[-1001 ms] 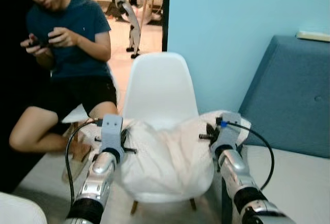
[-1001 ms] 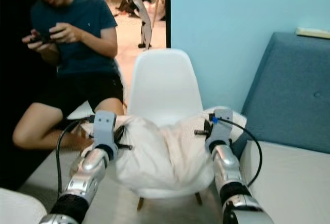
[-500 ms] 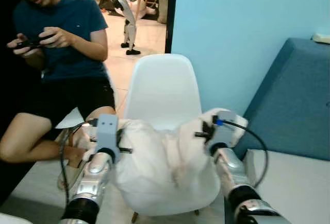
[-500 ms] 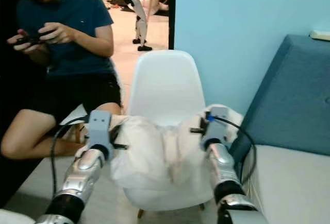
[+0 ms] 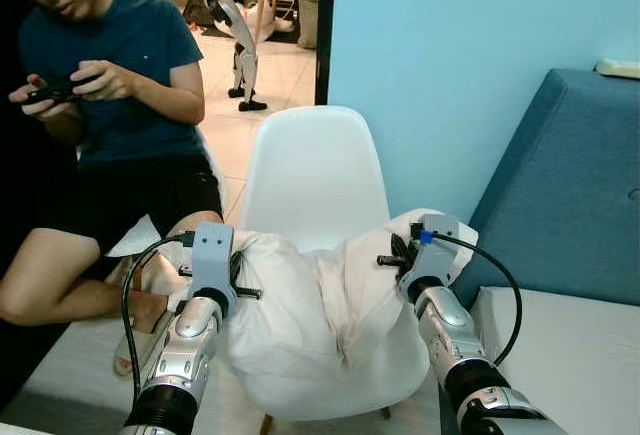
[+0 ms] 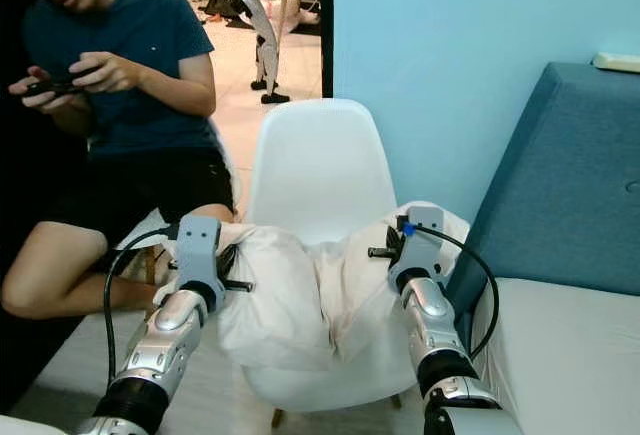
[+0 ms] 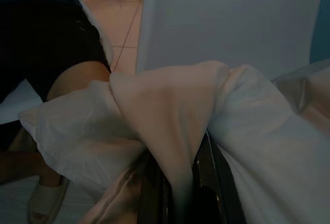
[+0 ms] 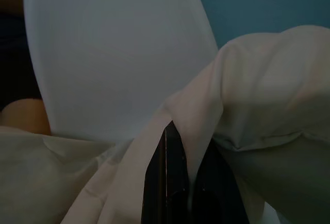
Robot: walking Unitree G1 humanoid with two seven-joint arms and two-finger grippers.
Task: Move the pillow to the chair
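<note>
Over at the upper left of the frame a person (image 5: 110, 85) in a dark blue shirt and black shorts sits holding a dark device in both hands, a bare knee bent toward the lower left. Just right of that knee, the left gripper (image 5: 232, 273) rises from the lower left on its silver arm, and its black fingers (image 7: 154, 188) are clenched on a fold of the white pillow (image 5: 310, 305), the cloth pinched between them in the wrist view. Across the middle of the frame the pillow sags between both grippers, slumped and creased, held up over the seat of the white chair (image 5: 312, 170), whose curved back stands upright behind it. At the pillow's right corner the right gripper (image 5: 403, 255) is likewise closed on a bunched fold, the fabric wedged between its fingers (image 8: 167, 177), with a black cable looping off the wrist. Behind the chair is a light blue wall (image 5: 450, 45), and at the right of the frame a blue sofa (image 5: 570, 185) sits close beside the chair.
</note>
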